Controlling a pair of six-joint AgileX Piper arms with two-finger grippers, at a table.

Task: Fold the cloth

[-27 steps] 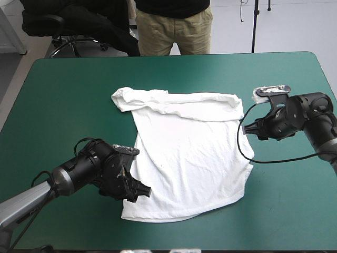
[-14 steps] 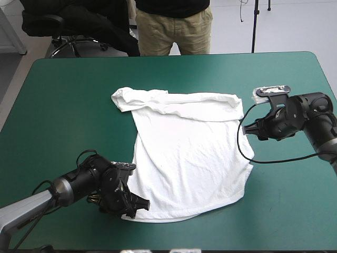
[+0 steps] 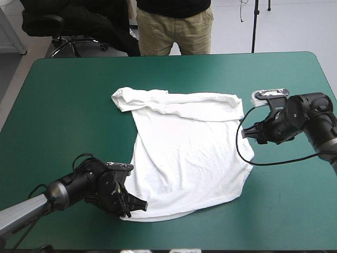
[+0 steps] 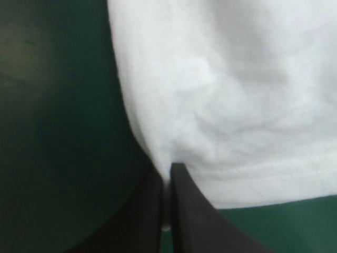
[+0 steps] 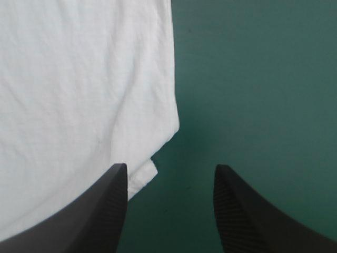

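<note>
The white T-shirt [image 3: 189, 147] lies spread flat mid-table, its far part folded over into a rumpled band. At the shirt's near left corner, my left gripper [image 3: 138, 206] is low on the table. The left wrist view shows that gripper [image 4: 168, 169] all but shut, with the hem corner of the T-shirt [image 4: 226, 95] pinched between the black fingers. My right gripper [image 3: 245, 132] hovers at the shirt's right side edge. Its own view shows the right gripper [image 5: 169, 168] open. The T-shirt [image 5: 79, 95] edge and a small corner flap lie by one finger [image 5: 118, 184].
Teal-green cover [image 3: 68, 105] shows on every side of the shirt, widest to the left and right. The table's near edge [image 3: 237, 247] runs close behind the left gripper.
My left gripper slid along the shirt's left side toward the near edge, reached the near left corner and shut on it. The right gripper barely shifted.
</note>
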